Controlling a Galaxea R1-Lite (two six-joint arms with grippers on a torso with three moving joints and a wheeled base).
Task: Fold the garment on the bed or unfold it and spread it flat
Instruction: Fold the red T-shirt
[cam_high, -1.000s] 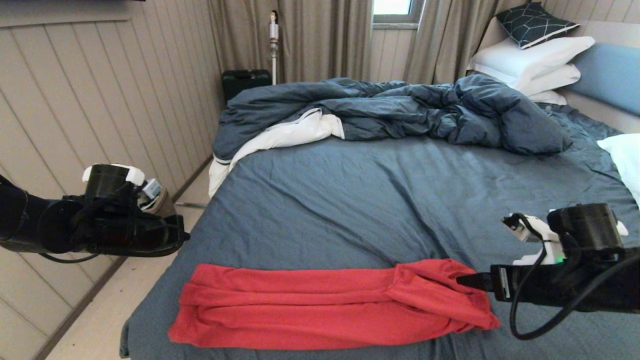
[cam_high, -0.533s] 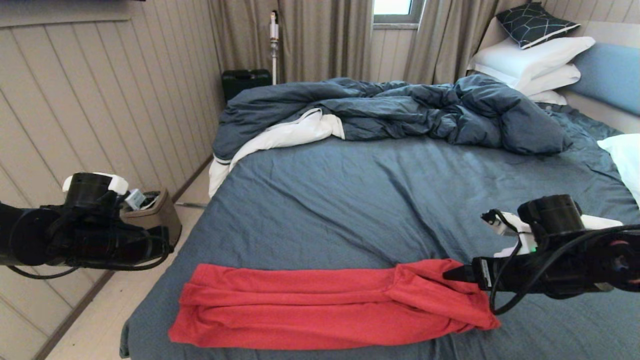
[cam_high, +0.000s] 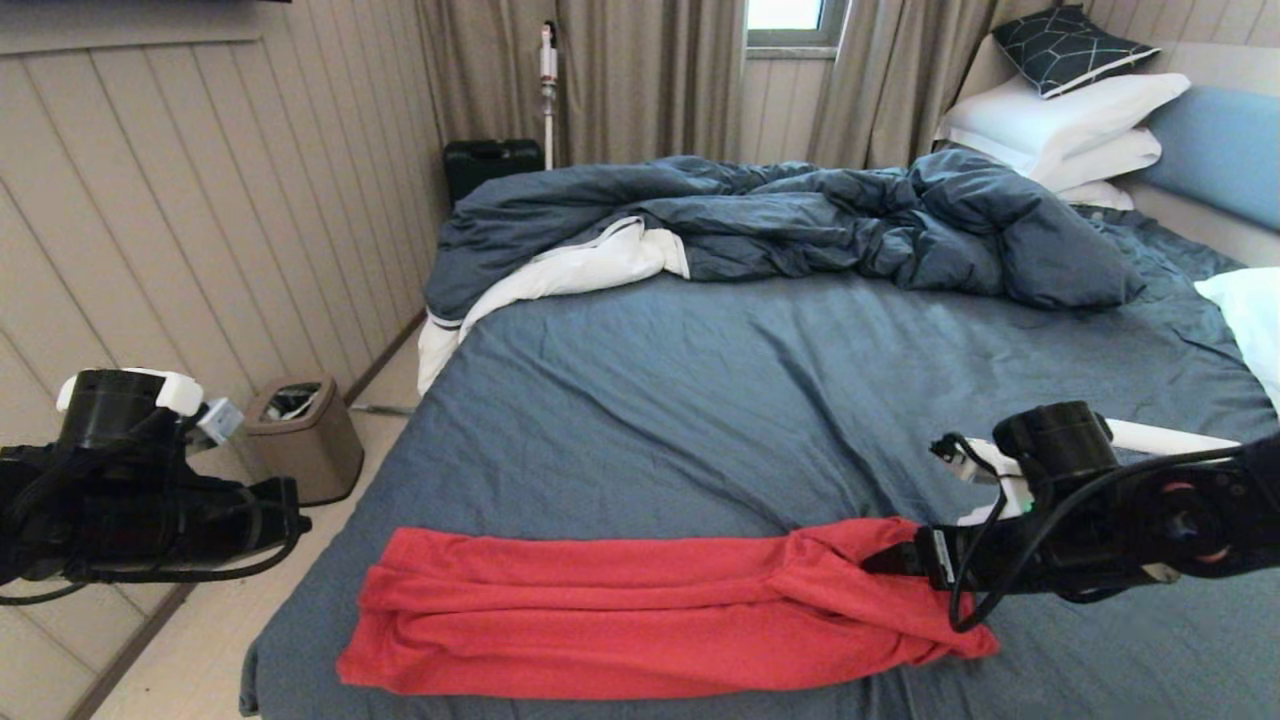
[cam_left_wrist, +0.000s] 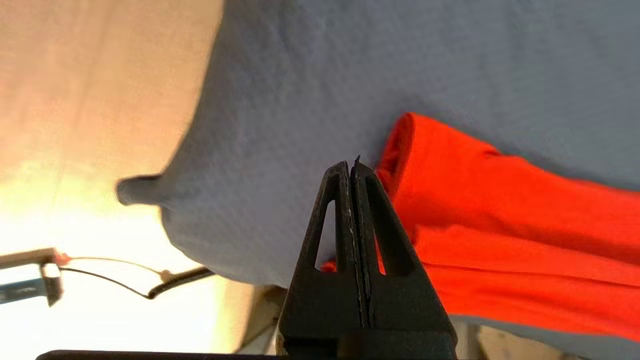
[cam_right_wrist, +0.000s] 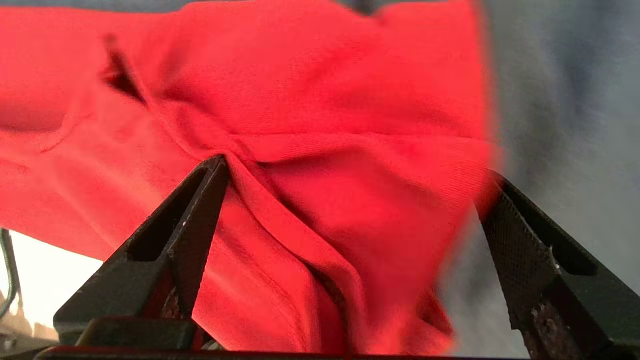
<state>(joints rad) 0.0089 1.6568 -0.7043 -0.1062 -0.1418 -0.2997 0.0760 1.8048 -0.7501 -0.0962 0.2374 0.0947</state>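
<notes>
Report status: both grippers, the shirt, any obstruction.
Right gripper open, straddling the right end of the garment. Left gripper shut, empty, off the bed's left edge. Garment in a long folded strip. Nothing in the way.

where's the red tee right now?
Head view: the garment lies folded into a long band along the bed's near edge, its right end between the open right gripper's fingers.

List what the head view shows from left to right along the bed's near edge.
Left gripper → red T-shirt → right gripper.
</notes>
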